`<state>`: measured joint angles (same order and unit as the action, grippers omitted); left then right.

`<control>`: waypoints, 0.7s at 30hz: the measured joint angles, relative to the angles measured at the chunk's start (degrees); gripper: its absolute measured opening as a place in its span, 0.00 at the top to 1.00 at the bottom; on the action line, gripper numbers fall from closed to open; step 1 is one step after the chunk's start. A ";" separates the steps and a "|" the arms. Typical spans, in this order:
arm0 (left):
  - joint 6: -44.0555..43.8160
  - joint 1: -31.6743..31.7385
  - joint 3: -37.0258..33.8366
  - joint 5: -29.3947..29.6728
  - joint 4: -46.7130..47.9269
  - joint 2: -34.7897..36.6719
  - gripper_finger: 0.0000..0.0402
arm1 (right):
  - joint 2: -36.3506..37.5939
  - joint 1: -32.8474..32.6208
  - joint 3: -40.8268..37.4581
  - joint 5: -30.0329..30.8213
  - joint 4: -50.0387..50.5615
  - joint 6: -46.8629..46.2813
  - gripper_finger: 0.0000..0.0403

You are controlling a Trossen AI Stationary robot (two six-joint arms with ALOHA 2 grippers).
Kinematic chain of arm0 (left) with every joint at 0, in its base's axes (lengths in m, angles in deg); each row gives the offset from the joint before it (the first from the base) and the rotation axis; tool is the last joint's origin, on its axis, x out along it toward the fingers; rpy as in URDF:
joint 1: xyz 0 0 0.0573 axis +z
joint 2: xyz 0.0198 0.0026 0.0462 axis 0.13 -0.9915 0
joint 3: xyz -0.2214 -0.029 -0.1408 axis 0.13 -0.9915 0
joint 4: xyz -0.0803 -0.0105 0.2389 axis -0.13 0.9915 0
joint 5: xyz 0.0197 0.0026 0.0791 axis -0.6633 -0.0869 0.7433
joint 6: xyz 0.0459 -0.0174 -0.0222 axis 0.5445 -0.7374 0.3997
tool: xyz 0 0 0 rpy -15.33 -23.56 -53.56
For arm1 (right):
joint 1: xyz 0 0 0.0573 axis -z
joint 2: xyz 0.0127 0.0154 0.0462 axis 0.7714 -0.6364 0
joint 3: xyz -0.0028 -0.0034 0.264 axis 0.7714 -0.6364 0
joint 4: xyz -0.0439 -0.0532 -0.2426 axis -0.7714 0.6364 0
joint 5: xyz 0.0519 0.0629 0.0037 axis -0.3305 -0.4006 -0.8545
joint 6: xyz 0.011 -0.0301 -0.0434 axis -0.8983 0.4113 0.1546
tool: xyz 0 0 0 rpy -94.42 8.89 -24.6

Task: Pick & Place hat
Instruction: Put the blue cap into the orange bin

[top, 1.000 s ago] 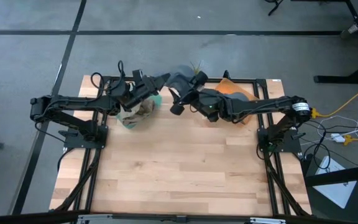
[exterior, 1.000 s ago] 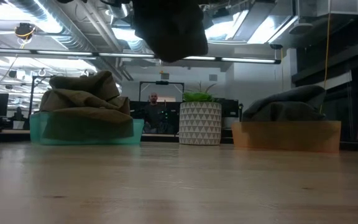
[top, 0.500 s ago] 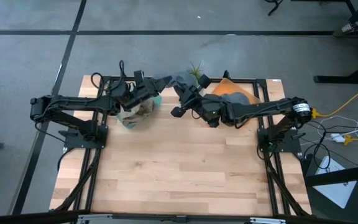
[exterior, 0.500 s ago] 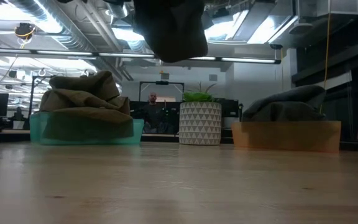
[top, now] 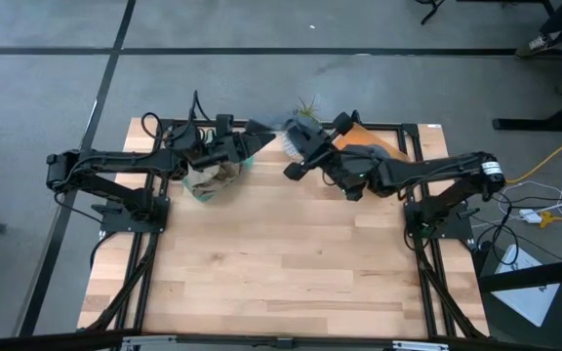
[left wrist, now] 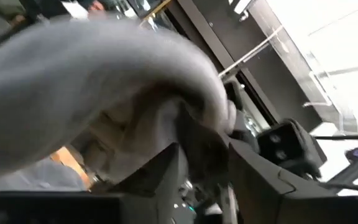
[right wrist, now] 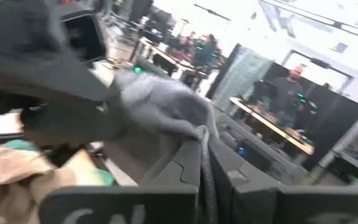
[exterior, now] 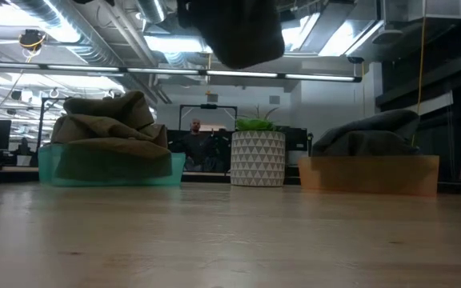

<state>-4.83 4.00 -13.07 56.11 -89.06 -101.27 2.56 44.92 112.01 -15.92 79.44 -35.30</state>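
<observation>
Above the table (top: 291,263), right tool (right wrist: 205,146) pinches grey hat (right wrist: 160,107); left tool's (top: 252,144) grip unclear.

— We see the table (top: 291,253) lit evenly from above, with only soft shadows under the arms.

— Down low, long ceiling lights (exterior: 94,70) glow bright, and the near wood looks fuzzy.

— Both wrist pictures are smeared. A white glare (left wrist: 347,37) fills one corner.
</observation>
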 joint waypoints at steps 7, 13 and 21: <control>-1.32 0.02 0.00 -9.54 -0.14 0.07 0.59 | 4.33 0.00 0.00 5.61 8.65 -0.13 0.98; -0.77 0.02 0.00 -17.57 -0.08 1.03 0.58 | 10.93 0.34 0.00 7.90 27.53 -10.79 0.98; 2.98 0.00 0.00 -19.40 0.02 2.87 0.57 | 20.15 1.99 -2.80 13.10 70.54 -50.90 0.98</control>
<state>-1.85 4.00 -13.07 36.71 -89.04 -98.40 22.71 46.90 109.20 -2.82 149.98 -86.20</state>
